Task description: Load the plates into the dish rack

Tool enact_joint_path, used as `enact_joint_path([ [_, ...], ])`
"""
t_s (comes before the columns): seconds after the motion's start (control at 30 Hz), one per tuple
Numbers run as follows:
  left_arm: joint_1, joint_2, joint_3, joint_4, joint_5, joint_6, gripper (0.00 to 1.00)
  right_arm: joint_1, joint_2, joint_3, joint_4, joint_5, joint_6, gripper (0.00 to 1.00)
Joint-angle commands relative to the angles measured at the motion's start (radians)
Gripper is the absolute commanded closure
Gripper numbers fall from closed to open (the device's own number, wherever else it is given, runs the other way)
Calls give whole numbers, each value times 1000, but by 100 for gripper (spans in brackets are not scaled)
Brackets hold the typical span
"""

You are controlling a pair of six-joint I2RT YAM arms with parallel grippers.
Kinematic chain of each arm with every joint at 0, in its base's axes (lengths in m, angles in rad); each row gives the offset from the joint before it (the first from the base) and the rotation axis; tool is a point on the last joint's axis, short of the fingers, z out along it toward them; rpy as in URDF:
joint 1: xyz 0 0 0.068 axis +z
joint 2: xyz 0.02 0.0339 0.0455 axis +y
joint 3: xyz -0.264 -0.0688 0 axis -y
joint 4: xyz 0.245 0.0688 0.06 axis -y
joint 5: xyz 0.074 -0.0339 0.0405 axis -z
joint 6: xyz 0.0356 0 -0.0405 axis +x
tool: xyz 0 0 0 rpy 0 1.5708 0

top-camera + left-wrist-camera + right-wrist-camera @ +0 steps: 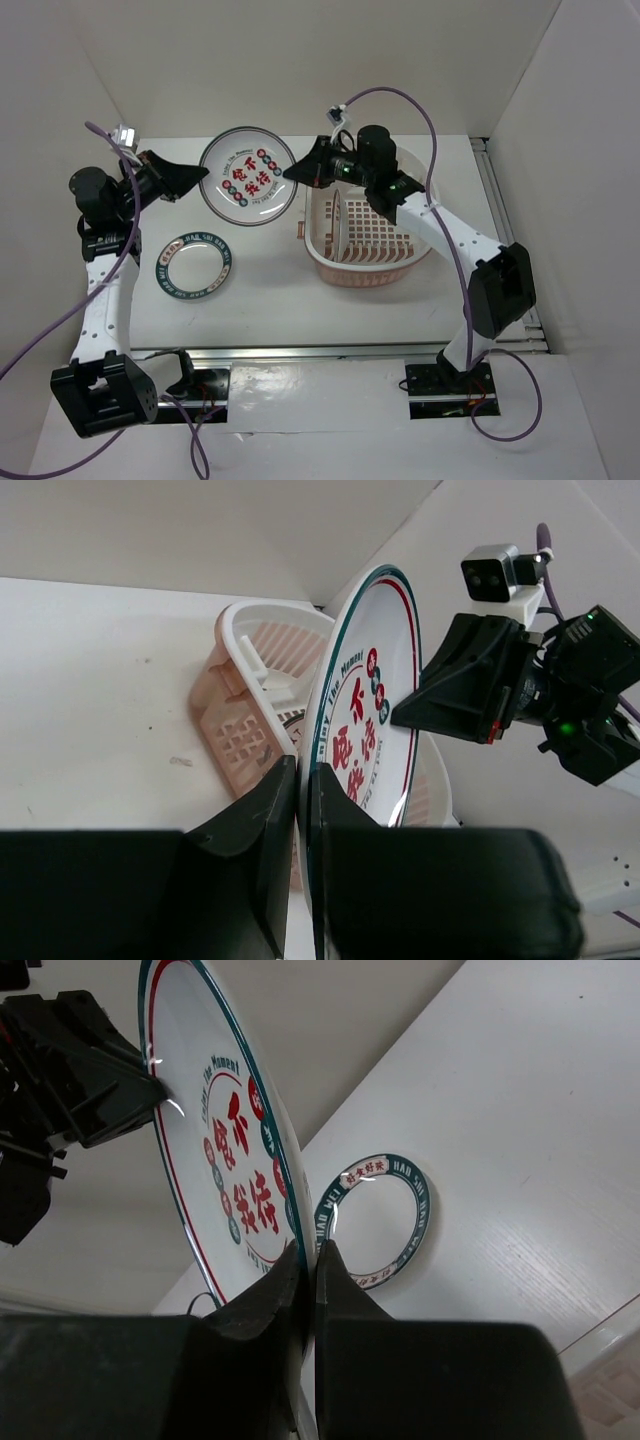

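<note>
Nearest, the teal-rimmed plate (195, 264) lies flat on the table. Beyond it, my left gripper (303, 780) and right gripper (308, 1260) pinch opposite rims of the red-character plate (248, 178), aloft just left of the dish rack (365, 275). Best, I judge: left lets go before right carries it over.

The top camera looks down from above and behind the arm bases, far enough off to take in the whole table (270, 300) out to its far edge. The left wrist camera sits close behind the left gripper (303, 772) and faces right across the table towards the dish rack (235, 705). The right wrist camera, close behind the right gripper (310, 1252), faces left towards the teal-rimmed plate (372, 1222). All three views share the red-character plate (247, 175).
</note>
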Motion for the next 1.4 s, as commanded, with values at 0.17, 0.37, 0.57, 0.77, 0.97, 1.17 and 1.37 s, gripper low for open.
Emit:
enact_joint_path([
  [0.17, -4, -32, 53, -50, 4, 15, 83, 42, -134, 92, -114, 230, -96, 100],
  [0.37, -4, -32, 44, -32, -5, -4, 49, 51, -183, 102, -220, 386, -159, 100],
  [0.57, -4, -66, 33, -84, -66, 5, 0, 117, -251, 201, -382, 860, -234, 100],
  [0.77, -4, -66, 45, -162, -125, 40, 0, 264, -329, 312, -629, 1411, -333, 100],
  [0.97, -4, -44, 54, -180, -149, 31, 0, 354, -357, 300, -910, 1782, -248, 100],
  [1.17, -4, -35, 65, -214, -149, 31, 0, 364, -271, 324, -1288, 1888, 45, 100],
  [1.37, -4, -35, 65, -226, -158, 40, 0, 346, -219, 323, -1323, 1875, 105, 100],
])
